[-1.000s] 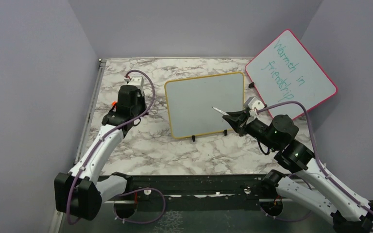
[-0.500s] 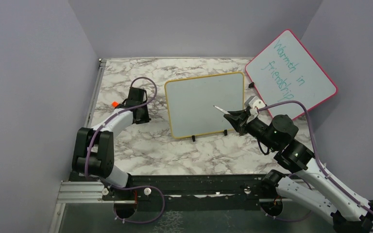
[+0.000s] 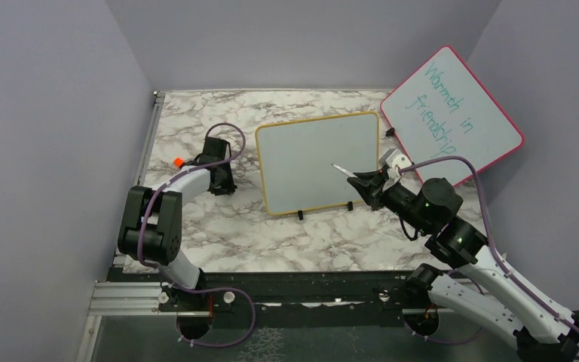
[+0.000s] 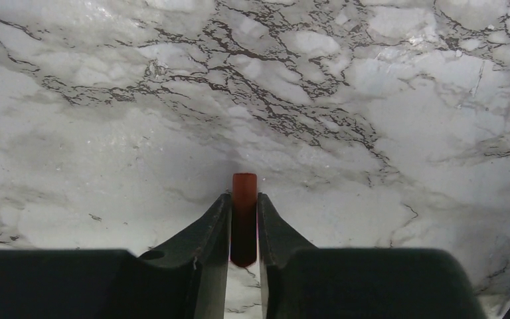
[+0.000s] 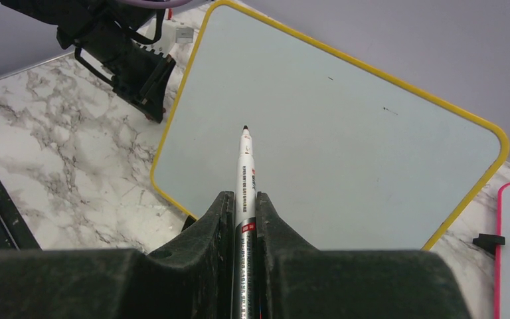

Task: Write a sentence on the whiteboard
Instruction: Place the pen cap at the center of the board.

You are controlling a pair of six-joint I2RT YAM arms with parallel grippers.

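Observation:
The whiteboard [image 3: 317, 162] with a yellow frame stands tilted on black clip feet in the middle of the table. Its face [image 5: 319, 153] is blank apart from two tiny dark specks, and no sentence shows on it. My right gripper [image 3: 366, 181] is shut on a white marker [image 5: 246, 173]. The uncapped black tip [image 5: 245, 127] points at the board's lower middle, and I cannot tell if it touches. My left gripper [image 3: 224, 185] is low over the marble just left of the board, shut on a red marker cap [image 4: 244, 219].
A pink-red-framed board [image 3: 452, 117] with teal handwriting leans at the back right. A small orange object [image 3: 177, 161] lies on the marble table [image 3: 196, 226] by the left arm. Purple walls close in on three sides.
My left arm has folded down and drawn back. Its gripper has moved from high at the left to low beside the whiteboard's left edge. The right arm and marker have barely moved.

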